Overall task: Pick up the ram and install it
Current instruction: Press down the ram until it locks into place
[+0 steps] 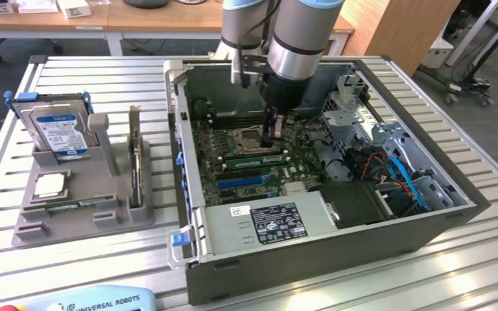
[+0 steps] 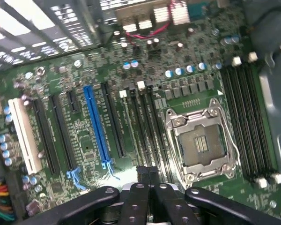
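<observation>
Jaws (image 1: 272, 144) closed over motherboard (image 1: 240, 155); "UNIVERSAL ROBOTS" on blue pendant (image 1: 93, 301).

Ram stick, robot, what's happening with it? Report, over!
Gripper shut, down inside computer case by processor socket. Ram in grip: none. Thin green stick lies in grey holder outside. One slot by socket already filled.

Exterior view looks down on the open computer case (image 1: 336, 214); wrist view hovers close over its motherboard (image 2: 107, 93).
</observation>
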{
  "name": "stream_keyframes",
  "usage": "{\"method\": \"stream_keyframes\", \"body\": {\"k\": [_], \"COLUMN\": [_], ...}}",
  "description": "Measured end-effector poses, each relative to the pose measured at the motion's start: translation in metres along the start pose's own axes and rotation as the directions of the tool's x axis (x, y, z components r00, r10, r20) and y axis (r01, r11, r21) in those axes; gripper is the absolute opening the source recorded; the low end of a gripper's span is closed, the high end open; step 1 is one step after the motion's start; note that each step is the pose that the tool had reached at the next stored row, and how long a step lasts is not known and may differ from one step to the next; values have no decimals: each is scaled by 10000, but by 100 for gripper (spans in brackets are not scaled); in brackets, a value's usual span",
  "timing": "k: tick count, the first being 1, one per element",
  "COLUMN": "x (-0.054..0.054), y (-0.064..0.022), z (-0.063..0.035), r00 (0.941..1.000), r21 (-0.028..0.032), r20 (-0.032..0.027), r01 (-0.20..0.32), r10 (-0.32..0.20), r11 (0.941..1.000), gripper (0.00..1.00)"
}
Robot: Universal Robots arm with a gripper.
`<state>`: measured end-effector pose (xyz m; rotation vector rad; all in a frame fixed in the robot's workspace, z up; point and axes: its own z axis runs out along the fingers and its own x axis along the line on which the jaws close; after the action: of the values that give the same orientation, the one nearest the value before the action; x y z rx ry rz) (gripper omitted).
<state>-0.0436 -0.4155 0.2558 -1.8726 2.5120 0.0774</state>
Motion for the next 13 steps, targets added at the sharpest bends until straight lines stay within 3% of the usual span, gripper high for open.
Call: {"method": "stream_keyframes", "body": {"k": [3, 7, 13], "x": [0, 0, 0], "y": [0, 0, 0], "z": [2, 5, 9], "r00": [9986, 9921, 9724], "r21": [19, 42, 74], "r20": [20, 47, 92], "r01": [-535, -1257, -2331], "r10": [535, 1257, 2330], "r11": [9986, 9921, 9724], "gripper": [10, 10, 10]}}
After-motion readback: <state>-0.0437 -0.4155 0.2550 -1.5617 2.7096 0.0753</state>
